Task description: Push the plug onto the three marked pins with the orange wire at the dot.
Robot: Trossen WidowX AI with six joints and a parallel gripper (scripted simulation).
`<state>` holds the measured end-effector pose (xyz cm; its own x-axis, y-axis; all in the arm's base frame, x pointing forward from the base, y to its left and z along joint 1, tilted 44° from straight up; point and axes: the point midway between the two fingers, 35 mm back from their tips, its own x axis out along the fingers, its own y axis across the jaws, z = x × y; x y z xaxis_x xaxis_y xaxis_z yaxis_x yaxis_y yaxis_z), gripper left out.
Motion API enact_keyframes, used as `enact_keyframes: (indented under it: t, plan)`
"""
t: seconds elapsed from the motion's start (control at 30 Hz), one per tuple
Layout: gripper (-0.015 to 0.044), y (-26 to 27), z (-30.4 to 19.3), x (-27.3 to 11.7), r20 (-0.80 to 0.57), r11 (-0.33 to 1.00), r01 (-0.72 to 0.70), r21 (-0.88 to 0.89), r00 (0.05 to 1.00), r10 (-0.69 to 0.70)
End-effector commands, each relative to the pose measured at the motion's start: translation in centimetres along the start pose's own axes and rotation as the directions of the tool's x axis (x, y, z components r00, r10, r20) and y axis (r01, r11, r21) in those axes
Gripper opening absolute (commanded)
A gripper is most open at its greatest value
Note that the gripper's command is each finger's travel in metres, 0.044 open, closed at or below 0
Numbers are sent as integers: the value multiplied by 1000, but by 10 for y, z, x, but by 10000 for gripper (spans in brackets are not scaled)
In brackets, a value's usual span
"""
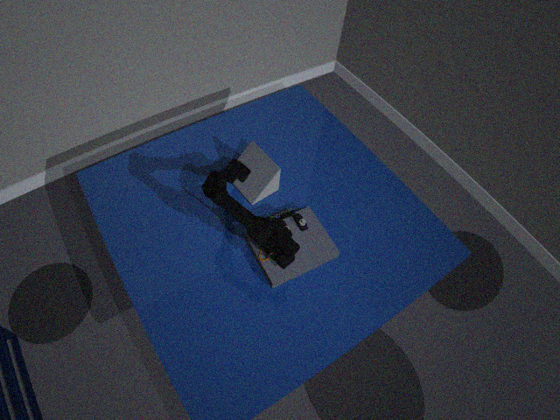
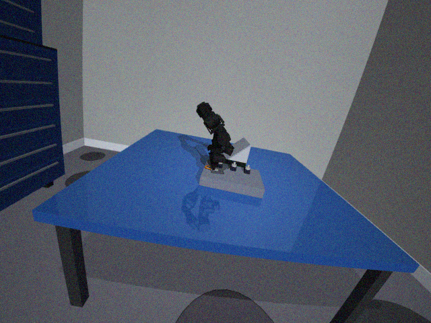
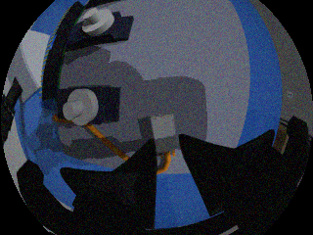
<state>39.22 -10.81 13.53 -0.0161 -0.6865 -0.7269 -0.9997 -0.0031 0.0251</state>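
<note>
The plug point(image 3: 163, 126) is a small light block on the grey slab point(image 3: 196, 49) point(image 1: 311, 257) point(image 2: 231, 182), at the fingertips in the wrist view. Its orange lead point(image 3: 105, 139) point(image 1: 262, 256) point(image 2: 207, 167) runs to the nearest servo point(image 3: 110, 104), a dark body with a white horn. My gripper point(image 3: 166, 141) is open a narrow gap, its tips at the plug's near end, one on each side. The arm hides the plug in the top view. The dark holder strip point(image 3: 62, 46) carries a pin row point(image 3: 47, 56) on its outer side; the coloured band and dot cannot be made out.
A second servo point(image 3: 119, 28) stands farther along the strip; the exterior view also shows a servo point(image 2: 247, 170) at the strip's far end. A pale wedge block point(image 1: 257, 173) point(image 2: 243, 153) stands beside the slab on the blue table point(image 1: 361, 217) point(image 2: 139, 194).
</note>
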Motion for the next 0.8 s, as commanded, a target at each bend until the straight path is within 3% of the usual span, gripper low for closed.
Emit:
enact_keyframes:
  t: [0.0, 0.23, 0.77]
  plan:
    - [62, 1, 0, 3, -6, 1000, -3, -9, 1000, 3]
    - [0, 1, 1, 2, -6, 1000, -3, -9, 1000, 3]
    - [0, 1, 1, -55, -3, 1000, -4, -9, 1000, 4]
